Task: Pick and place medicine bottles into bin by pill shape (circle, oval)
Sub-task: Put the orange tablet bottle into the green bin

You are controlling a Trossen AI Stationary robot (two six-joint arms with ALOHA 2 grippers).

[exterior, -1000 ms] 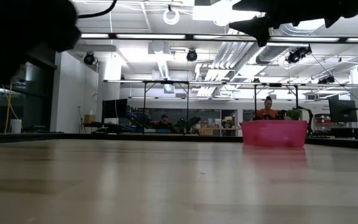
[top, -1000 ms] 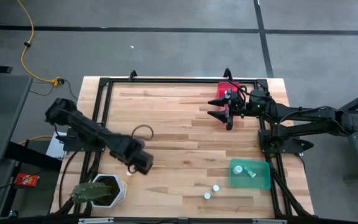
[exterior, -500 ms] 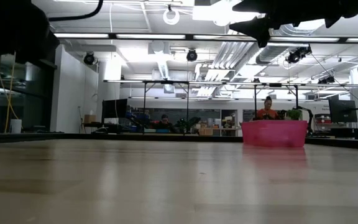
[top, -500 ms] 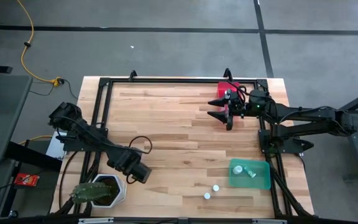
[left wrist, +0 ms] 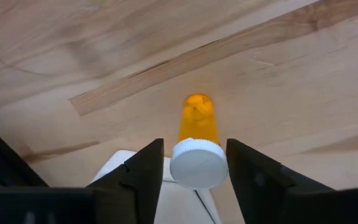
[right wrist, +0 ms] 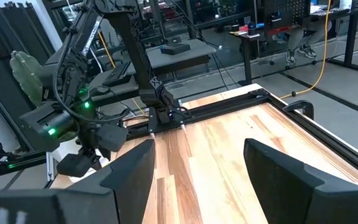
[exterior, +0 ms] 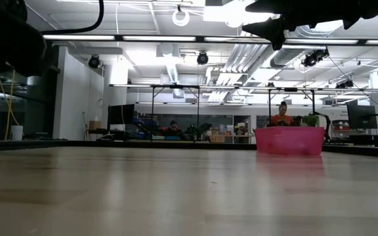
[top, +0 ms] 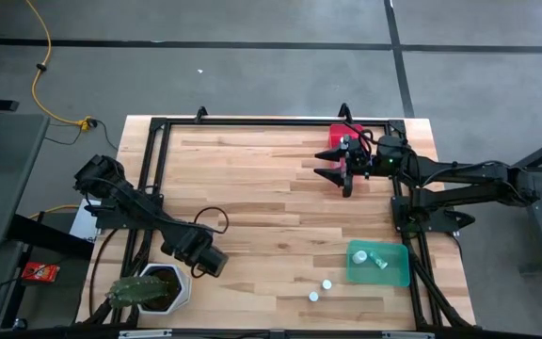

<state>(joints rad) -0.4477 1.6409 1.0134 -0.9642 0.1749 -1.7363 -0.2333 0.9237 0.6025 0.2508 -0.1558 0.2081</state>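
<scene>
Near table's front-left corner, beside white plant pot (top: 163,287), left gripper (left wrist: 191,163) straddles orange white-capped medicine bottle (left wrist: 197,146), fingers spread, not yet pinching. Step: grasping. Next: pinch, lift, carry to bin. Right gripper (top: 337,166) spread, waiting over pink bin (top: 344,132).

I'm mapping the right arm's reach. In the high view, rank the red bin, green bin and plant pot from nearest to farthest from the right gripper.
From the right gripper:
1. Red bin, right behind it at the far edge.
2. Green bin, near right corner.
3. Plant pot, near left corner.
</scene>
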